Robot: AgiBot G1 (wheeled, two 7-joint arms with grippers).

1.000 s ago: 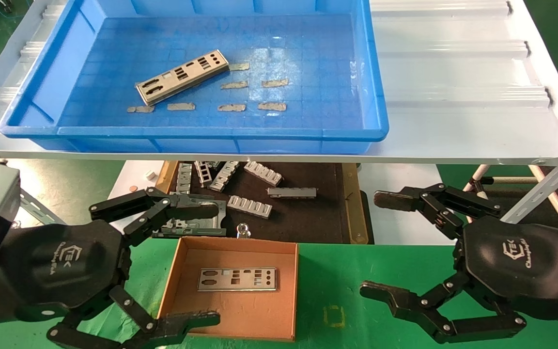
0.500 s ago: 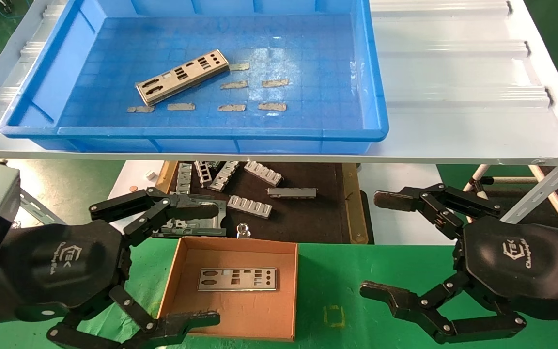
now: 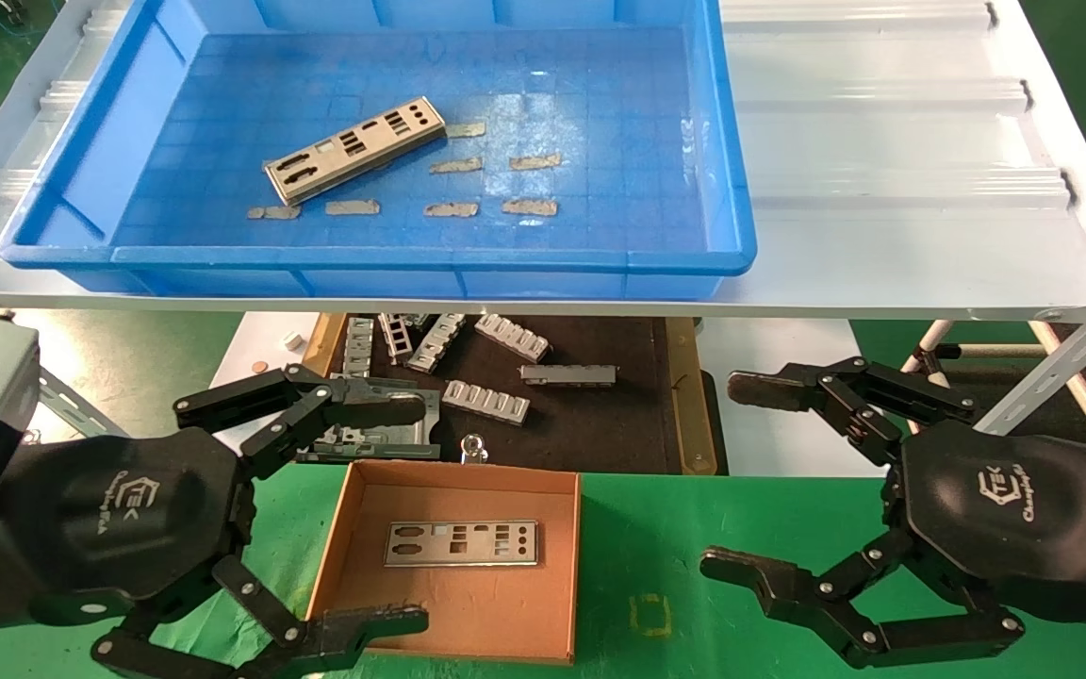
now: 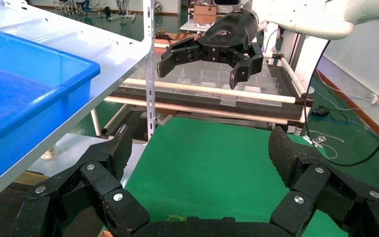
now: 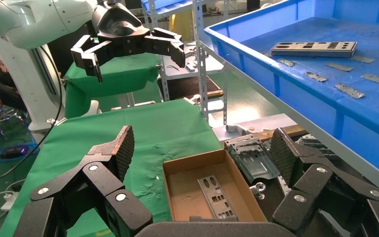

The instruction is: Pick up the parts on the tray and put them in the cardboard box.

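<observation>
A silver punched plate (image 3: 354,149) lies in the blue tray (image 3: 732,255) on the white shelf; it also shows in the right wrist view (image 5: 314,48). Another plate (image 3: 461,544) lies flat in the cardboard box (image 3: 564,566) on the green table, also seen in the right wrist view (image 5: 217,198). My left gripper (image 3: 392,514) is open and empty, hovering at the box's left side. My right gripper (image 3: 741,476) is open and empty over the green table, right of the box.
Several tape scraps (image 3: 530,206) are stuck to the tray floor. A dark mat (image 3: 600,424) under the shelf holds several ribbed grey brackets (image 3: 486,401). The shelf's front edge (image 3: 788,304) overhangs just beyond both grippers. A shelf post (image 4: 149,69) stands near the left gripper.
</observation>
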